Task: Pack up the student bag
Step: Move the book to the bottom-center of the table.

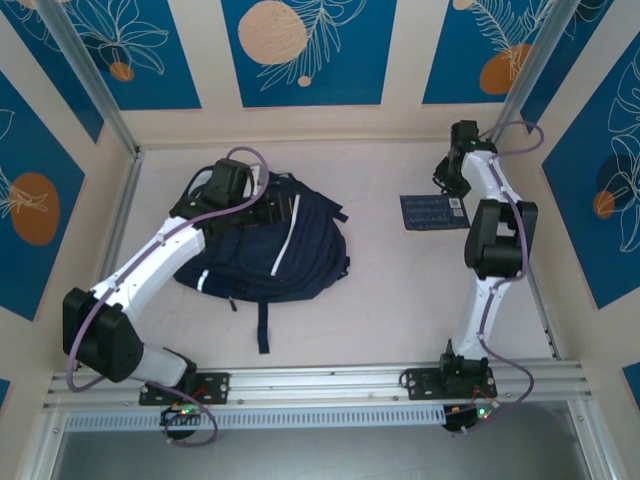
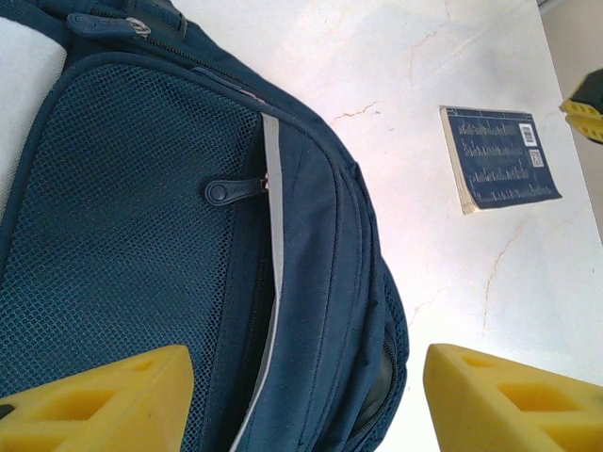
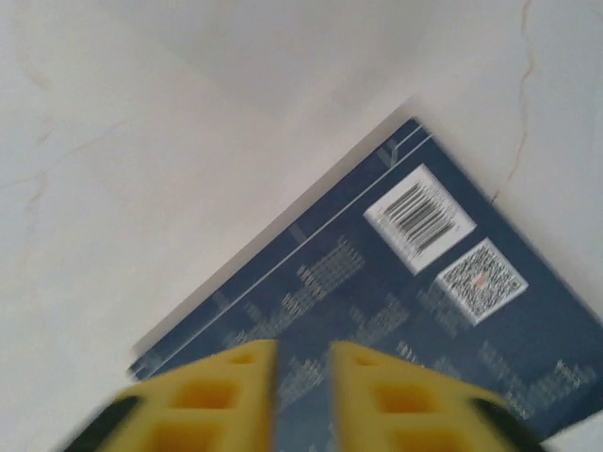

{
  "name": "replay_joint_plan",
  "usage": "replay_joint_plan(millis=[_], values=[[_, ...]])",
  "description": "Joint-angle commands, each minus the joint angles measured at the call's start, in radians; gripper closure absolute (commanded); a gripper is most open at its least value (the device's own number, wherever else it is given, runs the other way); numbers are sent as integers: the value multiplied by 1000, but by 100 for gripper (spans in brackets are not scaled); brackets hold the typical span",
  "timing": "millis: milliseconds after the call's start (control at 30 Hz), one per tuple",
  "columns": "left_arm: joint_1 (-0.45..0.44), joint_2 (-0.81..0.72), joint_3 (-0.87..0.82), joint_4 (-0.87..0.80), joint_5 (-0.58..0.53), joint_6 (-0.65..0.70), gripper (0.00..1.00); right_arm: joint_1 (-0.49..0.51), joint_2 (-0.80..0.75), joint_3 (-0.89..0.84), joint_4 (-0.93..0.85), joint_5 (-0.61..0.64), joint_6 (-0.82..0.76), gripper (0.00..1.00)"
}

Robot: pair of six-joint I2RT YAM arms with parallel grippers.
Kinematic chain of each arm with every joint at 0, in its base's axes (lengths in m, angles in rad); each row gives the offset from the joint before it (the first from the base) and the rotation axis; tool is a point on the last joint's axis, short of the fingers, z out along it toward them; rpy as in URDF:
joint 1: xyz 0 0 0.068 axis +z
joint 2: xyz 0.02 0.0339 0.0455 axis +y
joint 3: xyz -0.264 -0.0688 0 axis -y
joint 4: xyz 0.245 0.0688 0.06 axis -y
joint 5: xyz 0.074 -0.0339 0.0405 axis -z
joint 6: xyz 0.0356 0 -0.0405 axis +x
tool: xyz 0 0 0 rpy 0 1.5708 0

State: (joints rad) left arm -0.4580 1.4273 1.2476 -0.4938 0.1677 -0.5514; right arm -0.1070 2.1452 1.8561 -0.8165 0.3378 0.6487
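Observation:
The student bag (image 1: 300,250) lies flat at the table's left centre, navy with white stripes. In the left wrist view its mesh pocket (image 2: 122,245) and a zip puller (image 2: 231,190) face the camera. My left gripper (image 1: 264,210) hovers over the bag's upper part, open (image 2: 306,381), its yellow fingers (image 2: 113,400) on either side of a fabric fold, holding nothing. A small navy booklet (image 1: 433,212) with a barcode lies flat to the right (image 2: 504,155). My right gripper (image 1: 447,186) is just above the booklet (image 3: 424,301), its jaws (image 3: 303,377) a narrow gap apart with nothing between them.
A dark strap (image 1: 263,330) trails from the bag toward the near edge. Aluminium posts (image 1: 90,80) and a rail (image 1: 320,380) frame the pale marble table (image 1: 400,290). Patterned walls close in the back and sides.

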Motion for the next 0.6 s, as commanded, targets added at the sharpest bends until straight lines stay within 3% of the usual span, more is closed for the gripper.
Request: replay_joint_plan(millis=[0,33,167,267,400,567], values=[[13,13,-4,6,12,5,35,-35,108,157,-222,40,-74,48],[14,15,-3,9,13,5,35,-38,145,195,-244,31,-79,38],[13,24,-2,11,23,2,35,-37,265,343,-317,91,-93,24],[13,28,-6,12,24,2,35,-54,295,393,-322,133,-77,23],[15,33,-4,12,25,5,36,-82,320,421,-293,100,-74,23],[15,39,-5,13,23,10,36,-102,448,587,-373,55,-107,22]])
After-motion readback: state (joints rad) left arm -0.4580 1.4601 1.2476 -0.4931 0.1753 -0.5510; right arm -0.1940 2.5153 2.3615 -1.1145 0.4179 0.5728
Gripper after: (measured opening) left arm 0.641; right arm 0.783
